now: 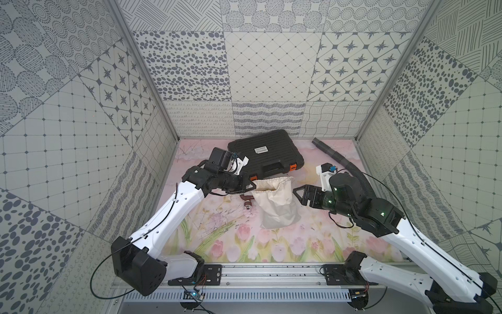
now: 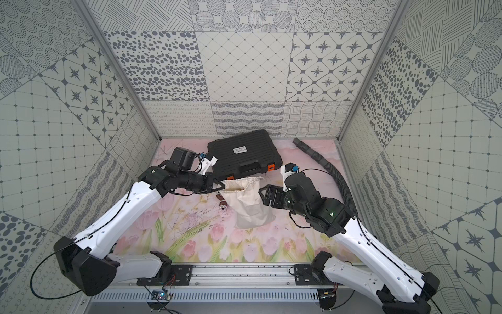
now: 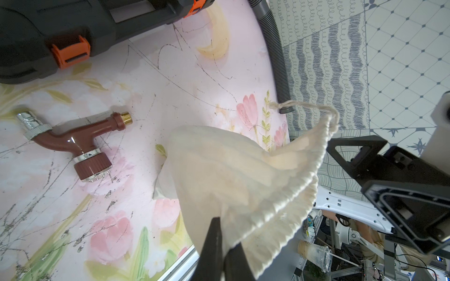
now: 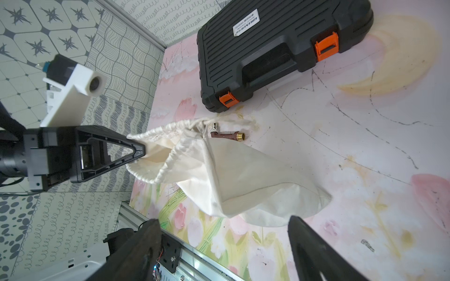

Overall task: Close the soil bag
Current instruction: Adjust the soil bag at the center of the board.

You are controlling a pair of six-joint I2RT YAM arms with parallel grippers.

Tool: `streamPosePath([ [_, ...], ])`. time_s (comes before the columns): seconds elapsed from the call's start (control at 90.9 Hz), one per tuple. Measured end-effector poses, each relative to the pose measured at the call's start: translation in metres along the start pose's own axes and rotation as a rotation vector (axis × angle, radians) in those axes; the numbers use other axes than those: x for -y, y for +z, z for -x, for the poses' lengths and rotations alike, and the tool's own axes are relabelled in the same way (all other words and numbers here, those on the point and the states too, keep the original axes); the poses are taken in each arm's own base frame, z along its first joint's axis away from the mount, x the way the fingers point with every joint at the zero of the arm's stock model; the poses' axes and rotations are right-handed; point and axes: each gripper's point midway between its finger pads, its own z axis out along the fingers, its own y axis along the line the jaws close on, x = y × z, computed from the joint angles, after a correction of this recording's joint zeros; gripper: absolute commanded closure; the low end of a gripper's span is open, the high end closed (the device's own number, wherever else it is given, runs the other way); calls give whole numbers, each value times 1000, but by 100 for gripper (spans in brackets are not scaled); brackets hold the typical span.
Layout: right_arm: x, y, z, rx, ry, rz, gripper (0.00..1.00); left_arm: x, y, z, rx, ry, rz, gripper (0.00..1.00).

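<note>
My left gripper [image 1: 254, 185] pinches the left rim of the soil bag [image 1: 275, 202], which stands mid-table just near of the black case [image 1: 264, 155], mouth gaping. My right gripper [image 1: 296, 194] hangs spread at its right rim. Next, I judge: catch the cord [image 3: 306, 105] there and pull right.

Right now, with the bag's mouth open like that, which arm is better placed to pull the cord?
Probably the right. Its claw is open and free beside the soil bag, near the corner where the cord sticks out. The left claw is shut on the opposite rim, anchoring it.
</note>
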Motion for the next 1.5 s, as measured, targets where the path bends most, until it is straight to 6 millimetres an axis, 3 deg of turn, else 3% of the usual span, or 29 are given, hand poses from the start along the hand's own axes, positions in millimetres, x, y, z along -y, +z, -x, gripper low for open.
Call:
streamPosePath([
  [0.231, -18, 5, 17, -29, -250, -12, 16, 4, -2, -2, -1, 7, -12, 100],
  [0.385, -5, -5, 22, -4, -450, -53, 17, 4, -2, -2, -1, 7, -12, 100],
  [0.594, 29, -13, 38, 46, -513, -109, 23, 4, -2, -3, -5, 12, -12, 100],
  [0.946, 35, 21, 21, -31, -618, -67, 28, 6, -3, -5, -16, 27, -21, 100],
  [1.497, 31, 58, 33, -23, -666, -49, 35, 9, -5, -6, -21, 33, -33, 100],
])
